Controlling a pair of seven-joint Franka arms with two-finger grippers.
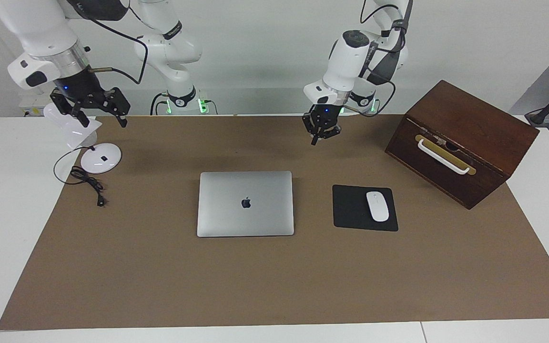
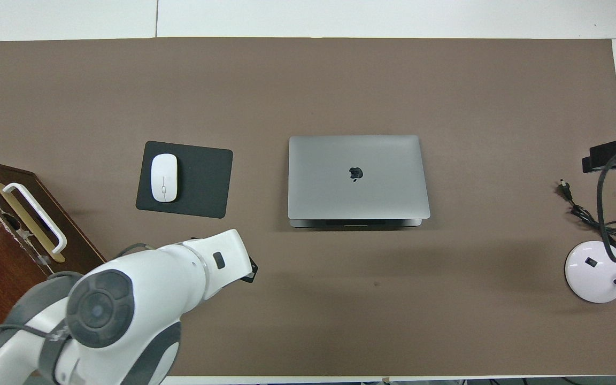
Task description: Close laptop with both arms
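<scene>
The silver-grey laptop [image 1: 245, 203] lies flat on the brown mat with its lid down and the dark apple logo facing up; it also shows in the overhead view [image 2: 358, 176]. My left gripper [image 1: 321, 132] hangs in the air over the bare mat, between the laptop and the robots and off toward the mouse pad, touching nothing. In the overhead view the left arm's white wrist covers most of it; only a black edge [image 2: 251, 270] shows. My right gripper [image 1: 102, 118] is open and empty, raised over the white desk lamp; it waits there.
A black mouse pad [image 1: 350, 209] with a white mouse [image 1: 377, 206] lies beside the laptop toward the left arm's end. A dark wooden box [image 1: 462, 140] with a white handle stands past it. The white desk lamp [image 1: 100, 157] and its black cable [image 1: 86, 183] are at the right arm's end.
</scene>
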